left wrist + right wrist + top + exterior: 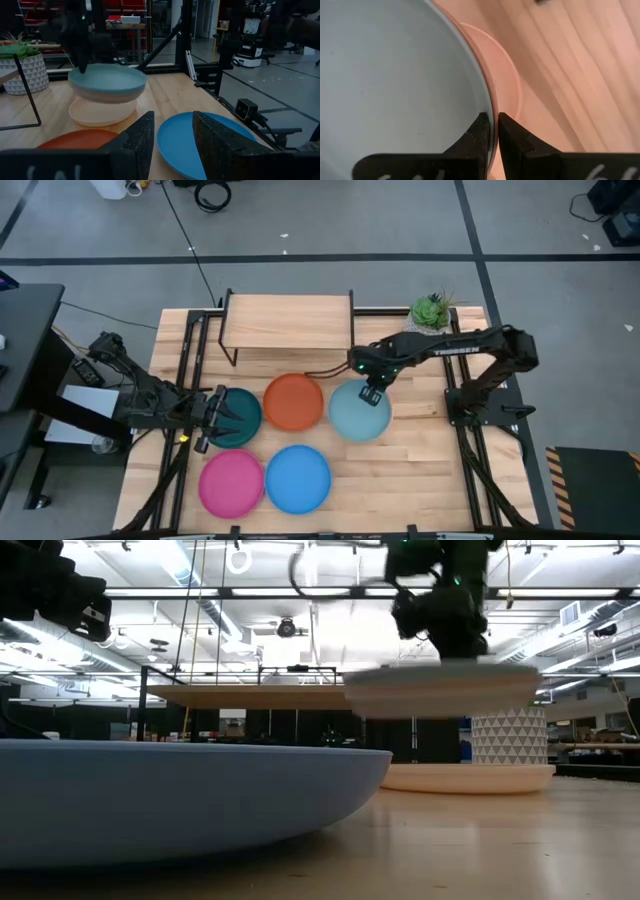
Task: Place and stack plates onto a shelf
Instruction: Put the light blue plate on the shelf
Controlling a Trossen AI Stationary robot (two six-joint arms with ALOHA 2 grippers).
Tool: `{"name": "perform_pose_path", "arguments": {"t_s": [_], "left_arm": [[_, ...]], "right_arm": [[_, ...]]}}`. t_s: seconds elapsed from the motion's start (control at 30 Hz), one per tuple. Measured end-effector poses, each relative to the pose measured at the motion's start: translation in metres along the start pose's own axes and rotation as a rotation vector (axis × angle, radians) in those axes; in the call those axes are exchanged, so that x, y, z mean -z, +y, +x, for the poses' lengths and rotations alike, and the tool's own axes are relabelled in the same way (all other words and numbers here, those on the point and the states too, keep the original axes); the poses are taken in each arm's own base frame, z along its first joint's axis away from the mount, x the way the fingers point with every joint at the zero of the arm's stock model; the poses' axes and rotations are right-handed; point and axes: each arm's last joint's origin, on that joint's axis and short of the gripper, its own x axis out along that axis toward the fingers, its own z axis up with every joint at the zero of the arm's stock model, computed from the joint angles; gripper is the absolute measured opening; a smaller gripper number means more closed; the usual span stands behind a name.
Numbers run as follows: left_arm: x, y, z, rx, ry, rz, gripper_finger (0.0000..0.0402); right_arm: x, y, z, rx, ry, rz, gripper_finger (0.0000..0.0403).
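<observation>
The right hand pinches the far rim of the pale teal plate, its two fingers pressed close on either side of the thin edge. The plate hangs clear of the table, roughly level, and in the left wrist view a second, paler plate seems to cling under it, though I cannot tell for sure. Directly beneath, the cream plate lies on the table, apart from the lifted one. Just beside this on the table sits the orange plate, and beyond that the dark teal plate. The left hand hovers at the outer edge of the dark teal plate with its fingers spread and nothing between them. Nearer the front edge of the table lie the pink plate and the blue plate, side by side. The shelf stands at the back of the table, its board bare of plates. A potted plant in a white patterned pot stands near the shelf's right end.
</observation>
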Motion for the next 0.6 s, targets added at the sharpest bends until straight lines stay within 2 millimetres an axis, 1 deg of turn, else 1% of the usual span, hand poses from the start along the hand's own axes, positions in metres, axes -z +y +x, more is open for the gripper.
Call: {"name": "perform_pose_path", "arguments": {"t_s": [0.13,0.27,0.43,0.53,0.6], "left_arm": [[0.000,0.000,0.000,0.000,0.000,0.000,0.0142],[0.000,0.000,0.000,0.000,0.000,0.000,0.0142],[0.002,0.000,0.000,-0.001,0.016,0.007,0.0142],[0.002,0.000,0.000,0.000,0.020,0.009,0.0142],[0.002,0.000,0.000,0.000,0.021,0.009,0.0142]], "right_arm": [[0.005,-0.022,0.009,-0.011,-0.036,0.095,0.0032],[0.008,-0.039,0.023,-0.008,-0.007,0.139,0.0032],[0.012,-0.051,0.036,-0.029,0.033,0.163,0.0032],[0.011,-0.052,0.041,-0.058,0.014,0.169,0.0032],[0.014,-0.053,0.045,-0.061,0.027,0.169,0.0032]]}}
